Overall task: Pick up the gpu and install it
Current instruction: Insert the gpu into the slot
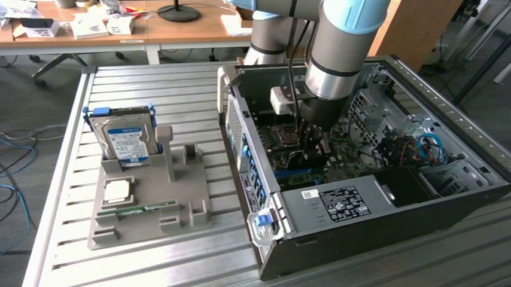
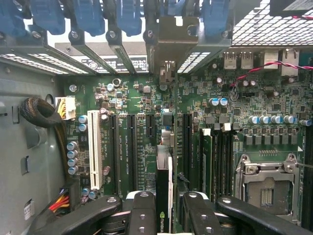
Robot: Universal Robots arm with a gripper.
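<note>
The gpu point(image 2: 163, 183) stands on edge inside the open computer case point(image 1: 447, 197), pinched from both flat sides by the gripper point(image 2: 166, 211) of the arm reaching down from above. The card's long axis runs along the black expansion slots point(image 2: 131, 147) of the green motherboard point(image 2: 142, 98). Its pale metal end bracket point(image 2: 168, 41) points at the case's rear wall, under the row of blue retaining clips point(image 2: 88, 14). The on-edge hold looks chosen so the connector edge meets a slot squarely while the bracket lines up with its rear opening. Whether the card is fully seated cannot be told. On the table point(image 1: 160, 84), at the exterior view's left, a grey holder point(image 1: 152, 224) carries a hard drive point(image 1: 124, 140) upright, well apart from the work.
</note>
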